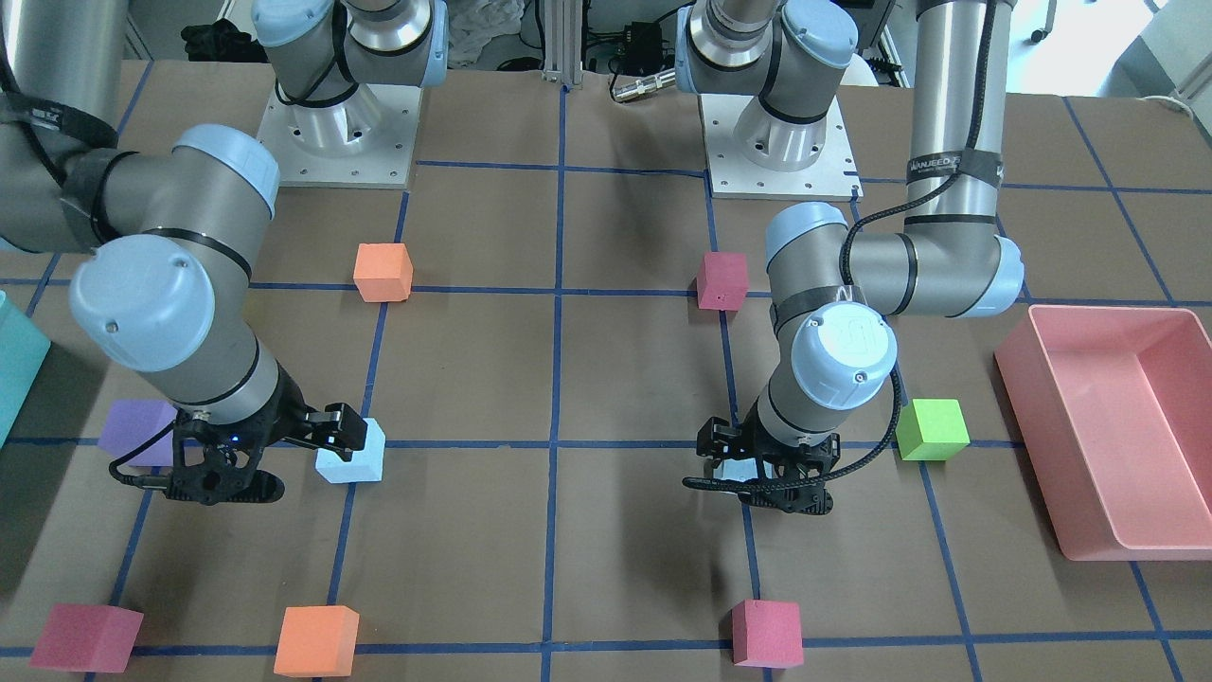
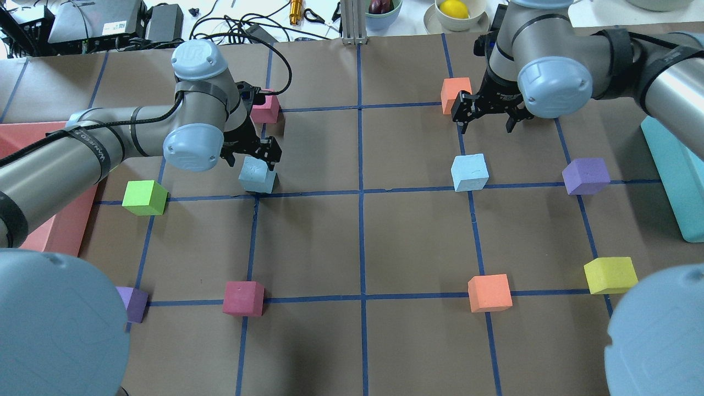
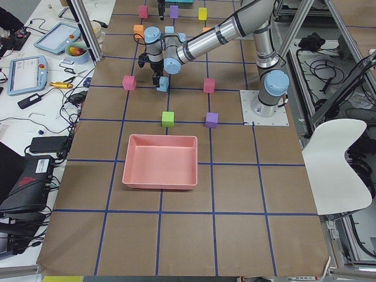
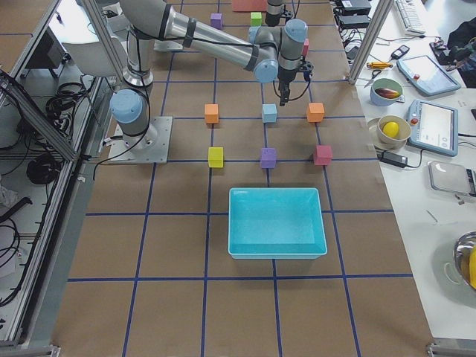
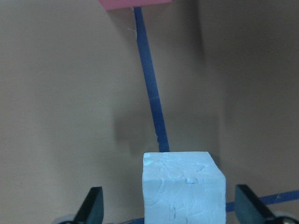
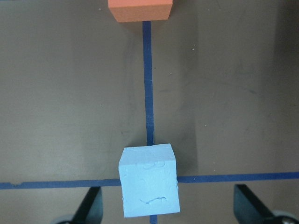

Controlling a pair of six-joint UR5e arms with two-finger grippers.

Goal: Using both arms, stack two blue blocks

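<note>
One pale blue block [image 2: 257,175] sits on a tape crossing at mid-left. My left gripper [image 2: 252,159] is open and low over it, a finger on each side. In the left wrist view the block [image 5: 182,186] fills the gap between the spread fingers [image 5: 91,207] without touching them. It is mostly hidden in the front view [image 1: 729,469]. The second blue block [image 2: 469,171] sits at mid-right, also seen in the front view [image 1: 350,453]. My right gripper [image 2: 488,118] is open and empty, higher up and just beyond it. In the right wrist view that block [image 6: 149,179] lies below the fingers.
A pink tray [image 1: 1117,426] lies by the left arm and a teal box [image 2: 676,176] at the right edge. Nearby cubes are green [image 2: 144,197], red [image 2: 265,108], orange [image 2: 456,93] and purple [image 2: 586,176]. Yellow [image 2: 610,275], orange [image 2: 489,292] and red [image 2: 243,297] cubes sit nearer the robot.
</note>
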